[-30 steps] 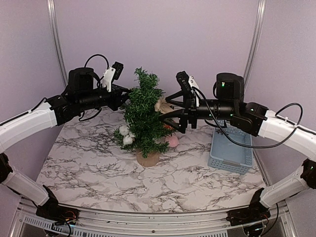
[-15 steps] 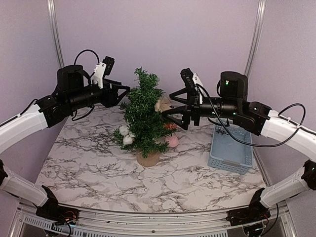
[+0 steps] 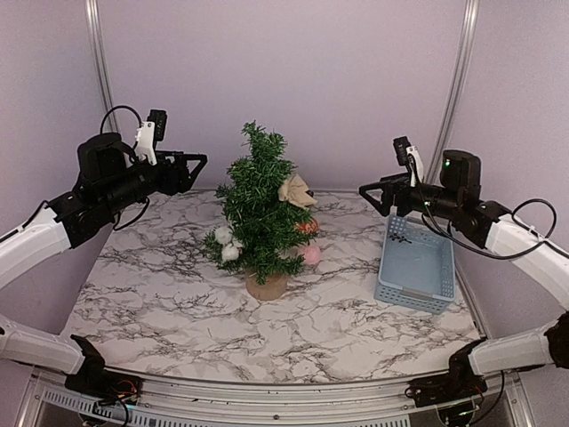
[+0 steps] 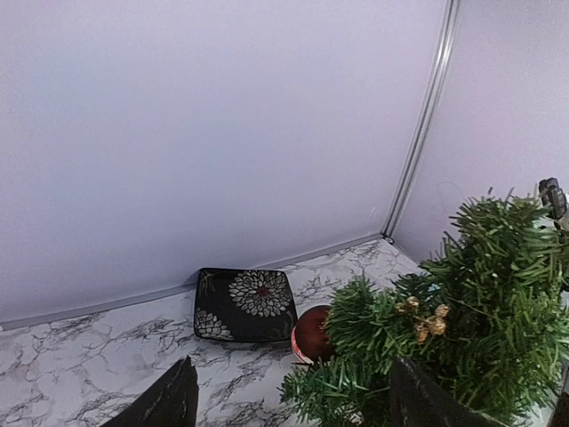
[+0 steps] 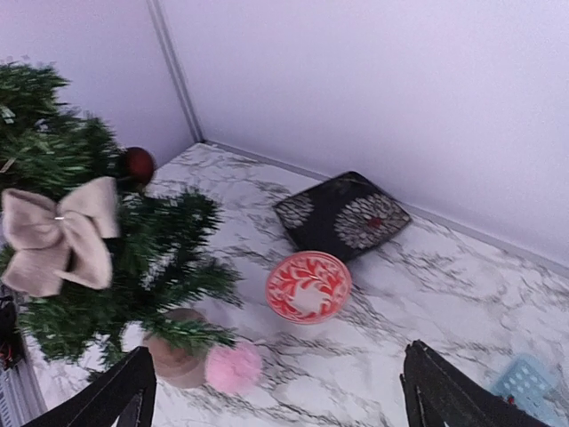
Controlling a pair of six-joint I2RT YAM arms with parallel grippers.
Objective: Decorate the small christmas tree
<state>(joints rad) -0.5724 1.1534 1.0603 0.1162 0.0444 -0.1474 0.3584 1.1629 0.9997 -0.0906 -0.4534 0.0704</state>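
Note:
The small christmas tree (image 3: 258, 213) stands upright on its round tan base (image 3: 266, 286) in the middle of the marble table. It carries a beige bow (image 3: 296, 189), white pom-poms (image 3: 226, 242), a gold sprig (image 4: 425, 318) and a dark red ball (image 4: 313, 333). A pink pom-pom (image 3: 309, 254) sits low on its right side. My left gripper (image 3: 191, 169) hangs open to the left of the tree, apart from it, with nothing in it. My right gripper (image 3: 378, 197) is open and empty to the right, over the blue basket's far end.
A blue plastic basket (image 3: 416, 271) sits at the right of the table. Behind the tree lie a black square plate with white flowers (image 5: 342, 213) and a red-and-white patterned disc (image 5: 308, 286). Purple walls close in the back and sides.
Both arms have drawn back from the tree, the left one leftward and the right one rightward toward the basket. The left jaws have spread apart. The bow stays on the tree.

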